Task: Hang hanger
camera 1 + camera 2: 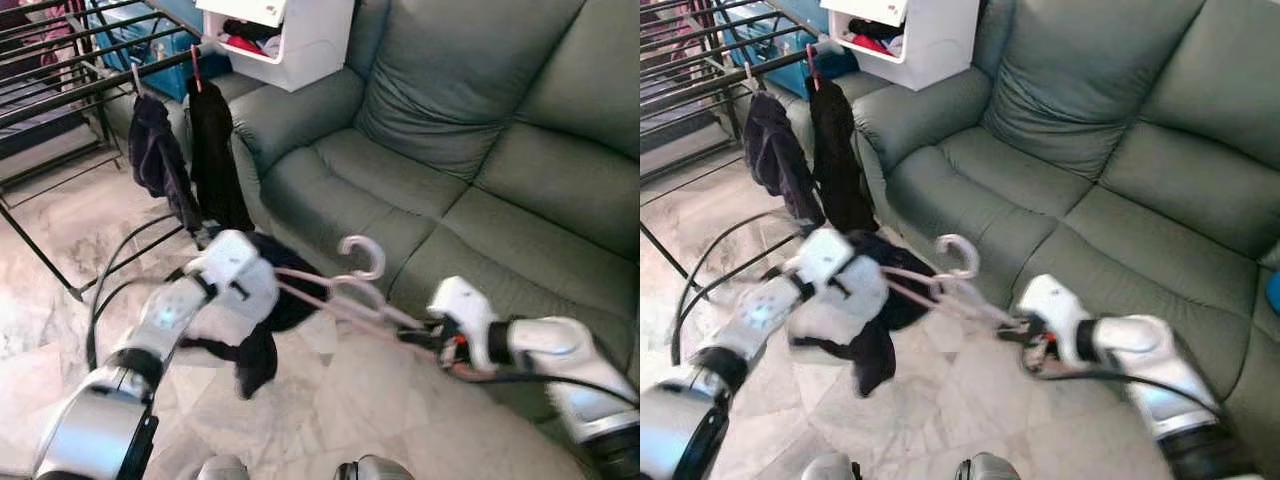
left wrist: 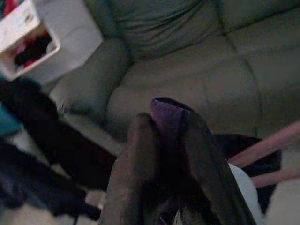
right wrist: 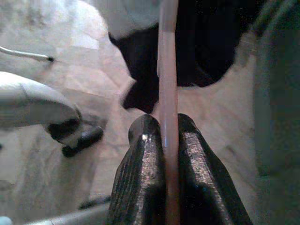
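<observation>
A pink plastic hanger [image 1: 365, 258] with a black and white garment [image 1: 285, 295] on it is held low over the floor, in front of the sofa. My left gripper [image 2: 166, 117] is shut on a fold of the dark garment at the hanger's left end. My right gripper [image 3: 164, 124] is shut on the hanger's thin pink arm [image 3: 168, 70], to the right of the hook. The hook points upward and touches nothing. The black drying rack [image 1: 60, 90] stands at the far left.
Two dark garments [image 1: 155, 150] [image 1: 215, 150] hang from the rack's front bar. A green sofa [image 1: 450, 150] spans the right side, with a white box [image 1: 300, 40] on its armrest. A black cable [image 1: 110, 270] loops across the marble floor.
</observation>
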